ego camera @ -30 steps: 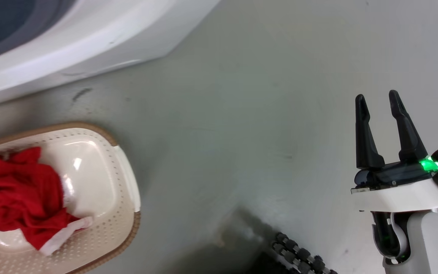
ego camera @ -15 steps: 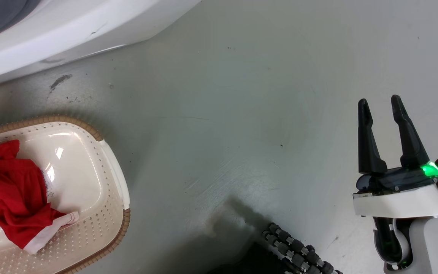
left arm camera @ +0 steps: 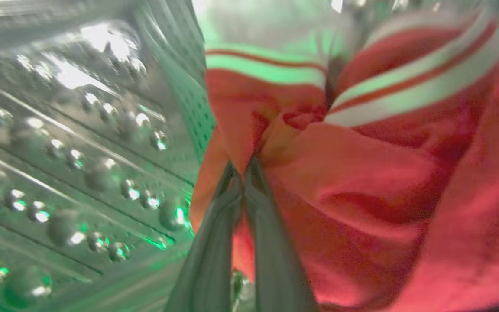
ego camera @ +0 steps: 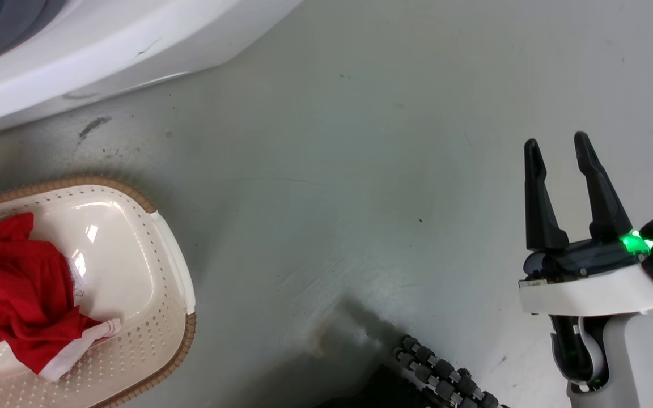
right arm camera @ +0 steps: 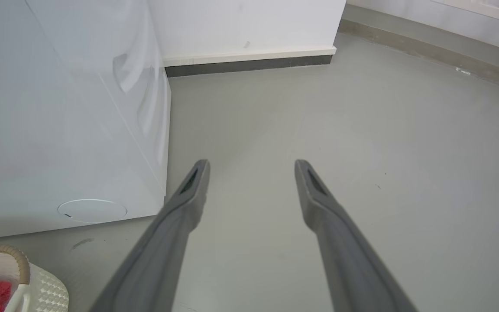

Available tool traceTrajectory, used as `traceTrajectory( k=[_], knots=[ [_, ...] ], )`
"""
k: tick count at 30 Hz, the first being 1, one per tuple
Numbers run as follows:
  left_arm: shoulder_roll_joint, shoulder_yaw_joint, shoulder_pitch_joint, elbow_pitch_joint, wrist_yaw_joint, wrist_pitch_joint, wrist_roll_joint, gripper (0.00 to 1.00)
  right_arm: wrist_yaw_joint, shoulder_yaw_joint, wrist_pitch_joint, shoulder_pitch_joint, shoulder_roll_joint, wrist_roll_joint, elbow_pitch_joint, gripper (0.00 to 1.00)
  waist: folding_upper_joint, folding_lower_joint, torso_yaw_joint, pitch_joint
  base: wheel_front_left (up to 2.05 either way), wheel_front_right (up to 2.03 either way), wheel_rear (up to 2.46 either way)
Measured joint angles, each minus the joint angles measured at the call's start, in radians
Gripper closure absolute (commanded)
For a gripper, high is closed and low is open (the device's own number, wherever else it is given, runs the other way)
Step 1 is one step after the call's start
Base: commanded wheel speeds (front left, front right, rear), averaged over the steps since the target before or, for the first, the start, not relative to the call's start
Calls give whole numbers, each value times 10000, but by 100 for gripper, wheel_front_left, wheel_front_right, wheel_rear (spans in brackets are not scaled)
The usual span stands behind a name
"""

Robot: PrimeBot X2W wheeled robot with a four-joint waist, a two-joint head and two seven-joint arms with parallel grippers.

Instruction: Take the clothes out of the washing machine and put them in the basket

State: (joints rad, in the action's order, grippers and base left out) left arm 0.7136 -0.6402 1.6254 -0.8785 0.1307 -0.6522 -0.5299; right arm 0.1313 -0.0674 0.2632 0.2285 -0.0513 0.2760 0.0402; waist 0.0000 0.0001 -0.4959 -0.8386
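In the left wrist view my left gripper (left arm camera: 243,167) is inside the washing machine's perforated steel drum (left arm camera: 80,151). Its two fingers are pressed together on a bunched fold of the clothes (left arm camera: 362,173), red fabric with white striped trim. The head view shows the washing machine (ego camera: 105,51) at the top left. Below it stands the basket (ego camera: 173,351), cream with a brown rim, holding a red garment (ego camera: 15,300). My right gripper (ego camera: 556,147) hangs open and empty over the floor at the lower right. In the right wrist view it (right arm camera: 251,167) points past the washing machine (right arm camera: 59,108), with the basket (right arm camera: 41,290) in the corner.
Grey floor (ego camera: 360,198) stretches between the basket and my right arm. A black ribbed cable (ego camera: 445,374) lies at the bottom edge near my base. A white wall with a dark baseboard (right arm camera: 249,65) stands behind the machine.
The head camera has shifted, so the machine and basket sit further left in the picture. My right gripper stays open and has risen slightly in the view.
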Motion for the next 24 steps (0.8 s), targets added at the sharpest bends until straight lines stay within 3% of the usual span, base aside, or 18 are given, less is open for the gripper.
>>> traceTrajectory(
  k=[5,15,24],
  knots=[
    [-56,-50,-88,8,0,1484,-19,100,0,90,2,222,2,-178,-58,0,0,0,43,315,0,0,0],
    [-934,67,-1898,-481,-107,5448,-219,100,0,727,0,316,12,-1074,-282,0,0,-1,986,1489,0,0,0],
    [-1847,178,-3870,-840,-330,8293,-558,100,0,1129,2,91,13,-1877,-441,0,0,-2,1956,2950,0,0,0]
  ],
)
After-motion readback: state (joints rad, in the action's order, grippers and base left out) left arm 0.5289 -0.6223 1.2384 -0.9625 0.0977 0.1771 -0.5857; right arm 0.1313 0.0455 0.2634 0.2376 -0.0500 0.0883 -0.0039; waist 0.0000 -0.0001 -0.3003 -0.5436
